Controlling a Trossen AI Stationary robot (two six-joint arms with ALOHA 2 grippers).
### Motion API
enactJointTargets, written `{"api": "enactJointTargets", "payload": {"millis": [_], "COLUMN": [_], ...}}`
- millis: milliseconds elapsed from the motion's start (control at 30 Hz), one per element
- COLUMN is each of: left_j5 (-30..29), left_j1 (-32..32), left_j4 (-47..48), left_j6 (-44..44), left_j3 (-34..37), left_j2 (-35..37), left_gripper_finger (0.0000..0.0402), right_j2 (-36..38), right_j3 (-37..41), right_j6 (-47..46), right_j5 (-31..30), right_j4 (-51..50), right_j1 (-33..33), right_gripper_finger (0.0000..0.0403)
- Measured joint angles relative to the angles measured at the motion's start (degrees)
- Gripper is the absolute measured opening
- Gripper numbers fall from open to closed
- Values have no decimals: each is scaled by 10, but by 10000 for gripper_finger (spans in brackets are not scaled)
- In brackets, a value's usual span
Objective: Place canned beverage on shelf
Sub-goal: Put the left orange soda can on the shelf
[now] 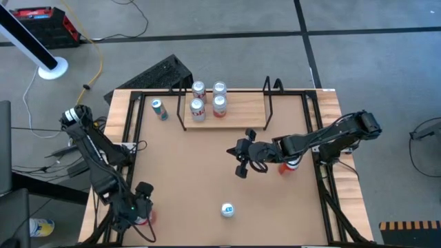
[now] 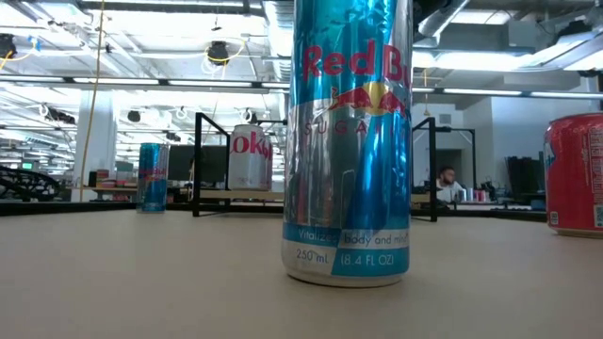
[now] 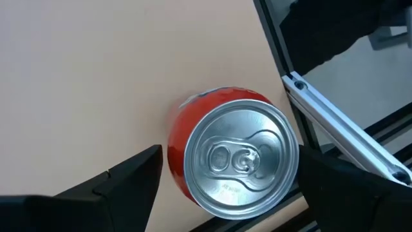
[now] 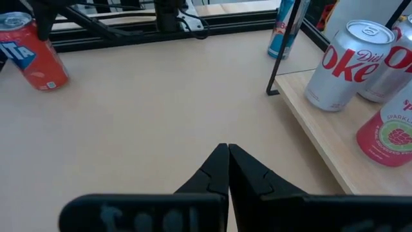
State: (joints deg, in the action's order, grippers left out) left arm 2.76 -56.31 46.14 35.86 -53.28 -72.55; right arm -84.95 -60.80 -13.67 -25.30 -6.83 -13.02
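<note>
We are viewing the right gripper [image 1: 242,160] hovering over the middle of the tabletop [image 1: 186,186] with its fingers [image 4: 219,169] pressed together and holding nothing; it is sitting just in front of the shelf [image 1: 241,114], whose pale plank is lying along the far edge of the table inside a thin black rod frame. We are counting four cans standing in a cluster on the left part of that plank: at least two silver Diet Coke cans [image 4: 340,64] and a pink sparkling can [image 4: 393,132] are showing in the right wrist view. We are counting four more cans on the tabletop itself: a blue can [image 1: 160,109] just left of the shelf, a blue Red Bull can [image 1: 227,210] near the front edge, well apart from the clenched right gripper, a red can [image 1: 290,165] partly hidden under the right arm, and another red can [image 3: 233,151]. The left gripper [image 1: 142,200] is poised at the front left corner, its fingers spread wide on either side of this last can without touching it
</note>
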Motion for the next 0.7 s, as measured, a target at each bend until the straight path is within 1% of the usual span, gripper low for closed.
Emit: {"api": "enactJointTargets", "payload": {"millis": [100,300,500,700], "left_j5": [3,16,-2,-17], "left_j1": [0,0,0,7], "left_j4": [18,21,20,20], "left_j6": [-13,-50,-78,-108], "left_j3": [0,-8,-17,-17], "left_j2": [-13,-37,-40,-39], "left_gripper_finger": [324,322,299,295], "right_j2": [0,0,0,0], "right_j3": [0,0,0,0], "right_j6": [0,0,0,0], "right_j5": [0,0,0,4], "right_j4": [0,-1,-2,-6], "right_j1": [0,0,-1,-22], "right_gripper_finger": [28,28,28,28]}}
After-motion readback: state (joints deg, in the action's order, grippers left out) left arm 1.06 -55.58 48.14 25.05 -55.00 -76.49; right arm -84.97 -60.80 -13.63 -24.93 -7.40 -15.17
